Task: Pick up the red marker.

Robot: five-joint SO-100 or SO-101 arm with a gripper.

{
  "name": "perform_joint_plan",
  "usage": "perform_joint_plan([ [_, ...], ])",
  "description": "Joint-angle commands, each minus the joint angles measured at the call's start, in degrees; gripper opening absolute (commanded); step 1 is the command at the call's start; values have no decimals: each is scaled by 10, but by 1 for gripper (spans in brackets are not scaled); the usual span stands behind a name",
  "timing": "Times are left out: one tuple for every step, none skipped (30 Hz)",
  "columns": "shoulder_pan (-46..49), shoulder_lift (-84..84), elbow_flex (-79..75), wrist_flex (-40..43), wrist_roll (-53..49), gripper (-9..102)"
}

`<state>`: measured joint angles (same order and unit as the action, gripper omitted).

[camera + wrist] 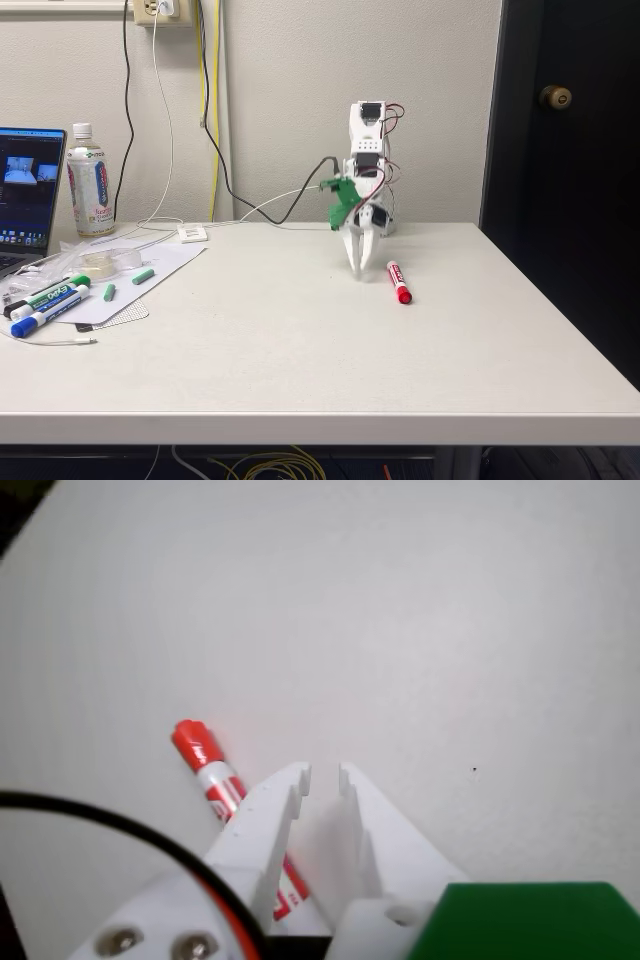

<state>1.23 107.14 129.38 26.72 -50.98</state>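
So in the fixed view the white counter is sitting against a pale wall, dark door off to the right. Far left of the arm there's a laptop, a bottle, then green and blue markers lying on paper. The gripper is pointing down, tips near the counter, fingers nearly together, gripping nothing. The red marker is lying just right of it. In the wrist view the red marker is running partly under the left finger.
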Motion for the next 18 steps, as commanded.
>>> perform_joint_plan([
  [-8, 69, -82, 87, -18, 6],
  [-9, 81, -97, 105, -35, 6],
  [-10, 98, -100, 113, -54, 6],
  [-10, 119, -100, 114, -74, 6],
  [-10, 135, -100, 115, -93, 6],
  [-9, 152, -100, 115, -113, 6],
  [-8, 168, -100, 114, -128, 6],
  [-7, 180, -100, 114, -142, 6],
  [-6, 191, -103, 119, -157, 6],
  [-4, 198, -107, 136, -190, 6],
  [-3, 202, -113, 152, -213, 6],
  [-4, 208, -116, 159, -218, 6],
  [-5, 214, -117, 161, -220, 6],
  [-8, 221, -118, 163, -220, 5],
  [-11, 226, -121, 170, -220, 5],
  [-13, 228, -130, 180, -221, 5],
  [-17, 228, -141, 195, -224, 5],
  [-19, 228, -148, 207, -225, 5],
])
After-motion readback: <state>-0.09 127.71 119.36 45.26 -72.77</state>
